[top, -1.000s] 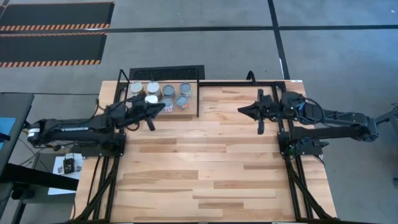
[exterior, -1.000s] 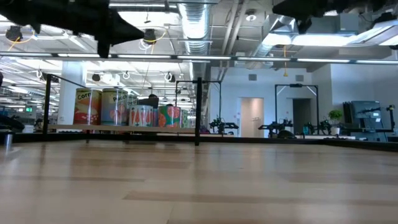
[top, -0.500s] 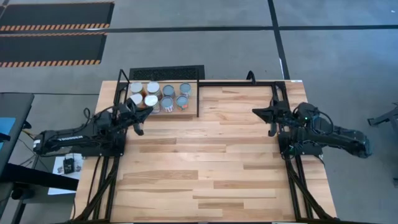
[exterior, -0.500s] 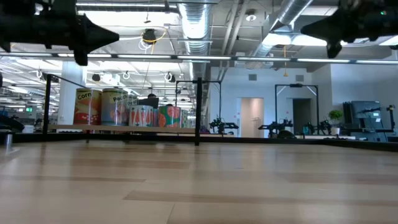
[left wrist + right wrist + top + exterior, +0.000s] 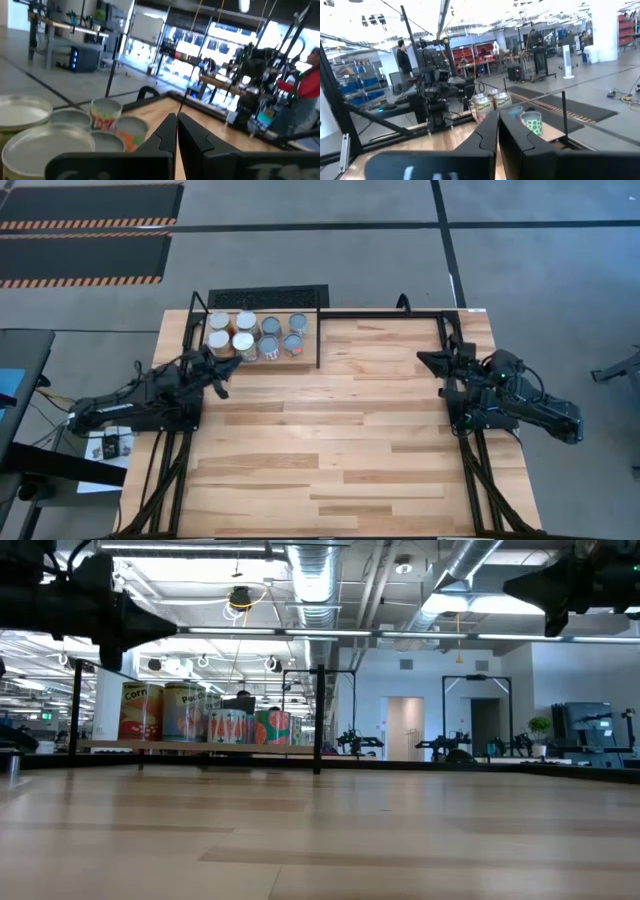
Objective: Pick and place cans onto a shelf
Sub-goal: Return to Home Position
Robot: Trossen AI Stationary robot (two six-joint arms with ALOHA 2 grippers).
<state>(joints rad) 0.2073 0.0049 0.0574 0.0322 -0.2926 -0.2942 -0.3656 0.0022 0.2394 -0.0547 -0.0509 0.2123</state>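
Several cans (image 5: pixel 255 335) stand upright on their bases, close together, on the shelf (image 5: pixel 300 359), a small wooden board in a black rod frame at the table's far left. The low view shows the cans' labelled sides (image 5: pixel 200 712). My left gripper (image 5: pixel 224 367) hovers shut just near-left of the shelf, with nothing in it and the can tops (image 5: pixel 50 142) close in front of it. My right gripper (image 5: pixel 421 360) hovers shut by the table's right edge, pointing across at the far-off cans (image 5: pixel 492 102), and holds nothing.
A black rod frame (image 5: pixel 390 314) runs along the table's far edge to the right of the shelf. Both arm bases stand at the table's left and right edges. The plank top (image 5: pixel 330 440) stretches between them. People and other equipment show in the room beyond.
Both arms have drawn back and sunk. My left gripper has gone from in front of the cans toward the table's left edge. My right gripper has gone toward the right edge. The cans have stayed in place on the shelf.
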